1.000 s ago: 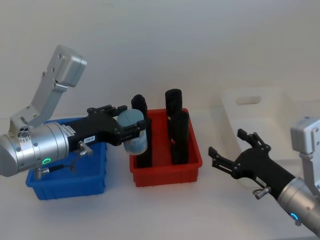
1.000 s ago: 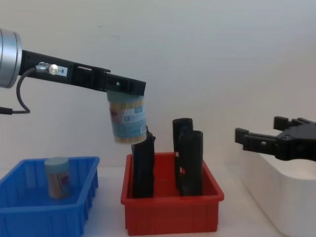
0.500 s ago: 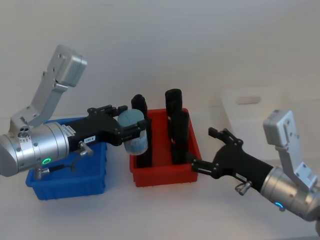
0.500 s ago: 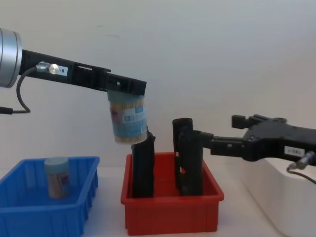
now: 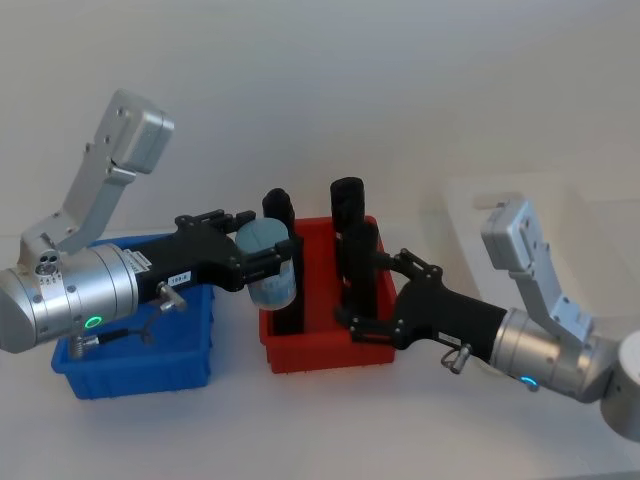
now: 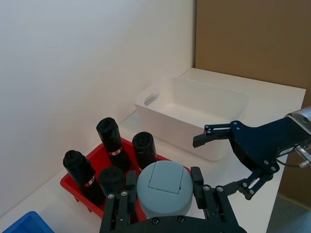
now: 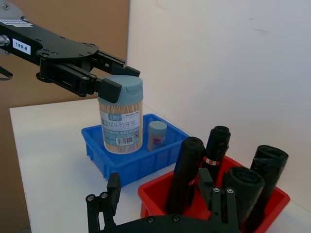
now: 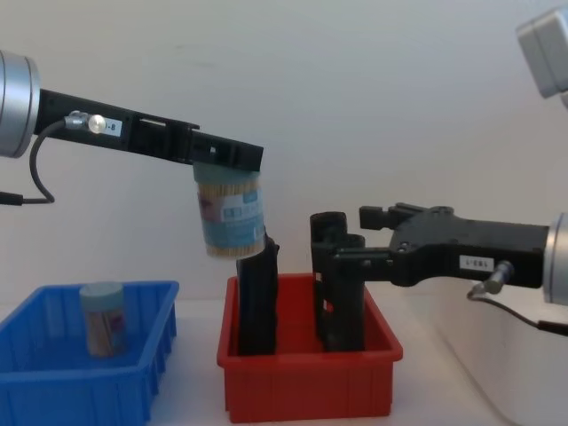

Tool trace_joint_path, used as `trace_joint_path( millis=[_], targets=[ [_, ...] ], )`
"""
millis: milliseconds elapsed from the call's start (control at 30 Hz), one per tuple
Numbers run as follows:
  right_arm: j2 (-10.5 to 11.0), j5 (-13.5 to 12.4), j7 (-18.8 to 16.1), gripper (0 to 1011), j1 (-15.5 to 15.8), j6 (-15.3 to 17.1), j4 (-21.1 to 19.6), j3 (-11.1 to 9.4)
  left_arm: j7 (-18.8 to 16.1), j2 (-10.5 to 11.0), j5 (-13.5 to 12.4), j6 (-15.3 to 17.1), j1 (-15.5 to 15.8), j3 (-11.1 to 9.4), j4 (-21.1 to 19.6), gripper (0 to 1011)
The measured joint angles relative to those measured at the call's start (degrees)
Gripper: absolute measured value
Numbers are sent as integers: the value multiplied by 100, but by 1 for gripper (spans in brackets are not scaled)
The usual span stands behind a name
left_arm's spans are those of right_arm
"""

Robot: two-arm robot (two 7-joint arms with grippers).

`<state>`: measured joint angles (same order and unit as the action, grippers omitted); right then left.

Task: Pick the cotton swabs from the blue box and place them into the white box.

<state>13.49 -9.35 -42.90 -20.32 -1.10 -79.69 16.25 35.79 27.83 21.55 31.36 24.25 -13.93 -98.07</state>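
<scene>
Blue box (image 8: 62, 390) in chest view holds another cotton swabs tub (image 8: 102, 318).

We seem to be in a robot test lab: bare white wall (image 5: 400, 80), plain white tabletop (image 5: 300, 425), brown board partition (image 6: 252, 39), and a blue box (image 5: 140, 370), red bin (image 5: 320, 352) and white box (image 6: 160, 119) in a row.

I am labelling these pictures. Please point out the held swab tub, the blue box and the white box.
held swab tub (image 8: 230, 217), chest view, its label
blue box (image 8: 80, 395), chest view, front wall
white box (image 6: 167, 128), left wrist view, outer wall
</scene>
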Motion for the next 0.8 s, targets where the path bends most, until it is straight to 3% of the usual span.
trace_joint_path(
  millis=[433,800],
  targets=[
    [-238,-53,-737,1001,-628,-97,790,99,0,0,0,0,0,0,1,669],
    [-378,-100,-1079,1002,-975,-115,1219,179,0,0,0,0,0,0,1,669]
  ],
)
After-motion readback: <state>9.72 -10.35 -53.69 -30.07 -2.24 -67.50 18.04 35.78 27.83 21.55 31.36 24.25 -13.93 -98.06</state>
